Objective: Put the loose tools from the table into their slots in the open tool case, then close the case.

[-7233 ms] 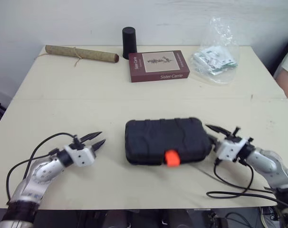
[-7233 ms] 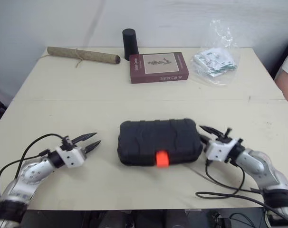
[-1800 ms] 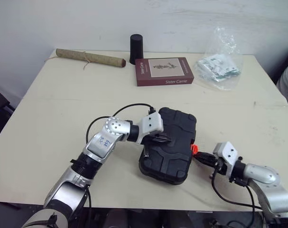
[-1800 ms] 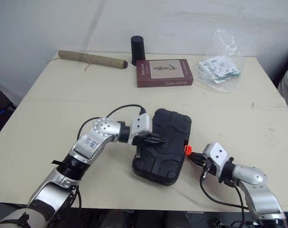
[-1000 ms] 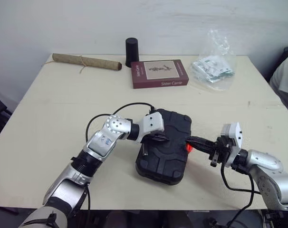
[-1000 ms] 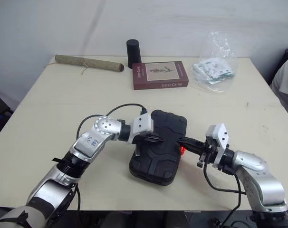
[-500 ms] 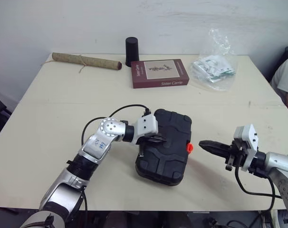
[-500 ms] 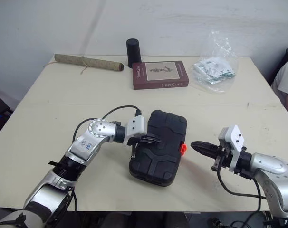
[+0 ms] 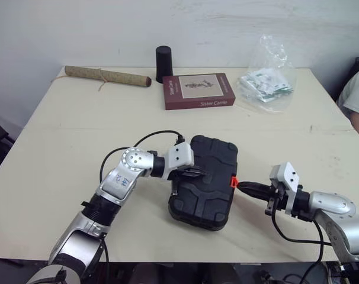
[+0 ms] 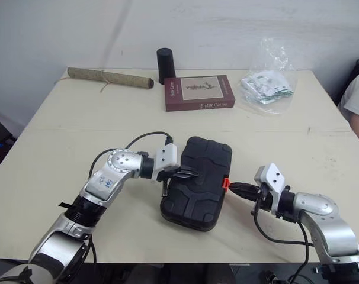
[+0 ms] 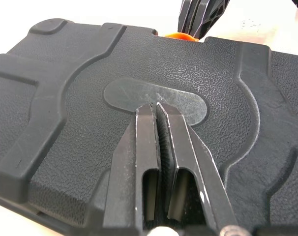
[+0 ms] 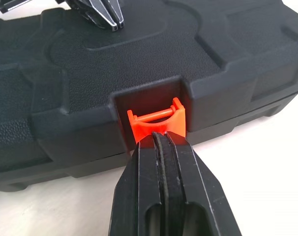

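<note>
The black tool case [image 9: 204, 183] lies shut in the middle of the table, turned so its orange latch [image 9: 233, 181] faces my right side. My left gripper [image 9: 198, 173] is shut and rests its tips on the lid [image 11: 154, 98]. My right gripper [image 9: 243, 187] is shut too, with its tips touching the orange latch [image 12: 156, 121]. The latch stands out from its recess in the case's side. No loose tools show on the table.
At the table's back lie a brown book [image 9: 198, 90], a black cylinder [image 9: 163, 64], a rolled mat [image 9: 106, 76] and a clear bag of packets [image 9: 266, 80]. A person's arm [image 9: 356, 102] shows at the right edge. A cable [image 9: 292, 238] trails beside my right arm.
My right gripper has moved left across the table, from a gap away to touching the orange latch. My left gripper has moved onto the lid.
</note>
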You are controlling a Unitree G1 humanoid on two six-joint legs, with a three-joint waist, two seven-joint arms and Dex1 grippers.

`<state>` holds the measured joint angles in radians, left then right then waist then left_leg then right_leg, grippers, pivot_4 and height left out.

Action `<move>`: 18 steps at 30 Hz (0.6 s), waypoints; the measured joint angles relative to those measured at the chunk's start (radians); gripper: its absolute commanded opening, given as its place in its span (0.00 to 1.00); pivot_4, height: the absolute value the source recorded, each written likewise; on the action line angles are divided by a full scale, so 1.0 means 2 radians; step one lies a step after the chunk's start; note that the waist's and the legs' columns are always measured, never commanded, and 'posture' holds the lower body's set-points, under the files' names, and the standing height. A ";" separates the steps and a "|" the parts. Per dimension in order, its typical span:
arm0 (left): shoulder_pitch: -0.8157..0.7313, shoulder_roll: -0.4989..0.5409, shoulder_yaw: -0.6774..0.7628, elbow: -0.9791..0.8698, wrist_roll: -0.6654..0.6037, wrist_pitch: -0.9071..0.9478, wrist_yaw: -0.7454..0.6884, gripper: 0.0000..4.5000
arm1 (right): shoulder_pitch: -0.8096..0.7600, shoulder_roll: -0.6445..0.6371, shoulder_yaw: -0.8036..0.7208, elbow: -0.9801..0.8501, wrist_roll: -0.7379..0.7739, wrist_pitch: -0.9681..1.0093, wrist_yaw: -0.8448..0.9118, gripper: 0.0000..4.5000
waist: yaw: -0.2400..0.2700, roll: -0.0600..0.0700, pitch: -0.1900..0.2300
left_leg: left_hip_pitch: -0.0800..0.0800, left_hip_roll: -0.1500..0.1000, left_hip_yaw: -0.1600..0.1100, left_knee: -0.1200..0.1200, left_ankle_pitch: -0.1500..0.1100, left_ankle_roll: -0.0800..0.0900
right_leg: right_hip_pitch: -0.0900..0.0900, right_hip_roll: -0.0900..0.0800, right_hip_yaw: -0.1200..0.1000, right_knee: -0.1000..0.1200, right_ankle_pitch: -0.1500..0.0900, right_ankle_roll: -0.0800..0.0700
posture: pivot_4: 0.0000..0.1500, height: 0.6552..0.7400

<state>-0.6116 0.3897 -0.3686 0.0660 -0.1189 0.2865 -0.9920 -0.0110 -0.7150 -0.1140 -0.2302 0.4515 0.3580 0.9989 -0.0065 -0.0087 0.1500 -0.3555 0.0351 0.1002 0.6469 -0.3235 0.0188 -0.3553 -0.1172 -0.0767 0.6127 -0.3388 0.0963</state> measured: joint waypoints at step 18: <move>0.191 0.206 0.255 -0.049 -0.104 -0.067 -0.050 0.98 | -0.012 -0.159 -0.151 0.038 0.007 -0.114 0.136 1.00 | 0.000 -0.001 0.017 | -0.010 -0.002 0.003 0.001 0.004 -0.001 | -0.010 0.001 -0.002 0.002 0.001 0.002 | 1.00 1.00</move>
<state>-0.2302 0.8015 0.1422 -0.0325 -0.3275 0.1519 -1.0918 -0.0352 -1.0328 -0.4165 -0.1539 0.4646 0.1292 1.2714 -0.0069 -0.0099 0.1842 -0.3761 0.0319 0.1058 0.6489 -0.3154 0.0164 -0.3749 -0.1156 -0.0813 0.6165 -0.3363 0.1007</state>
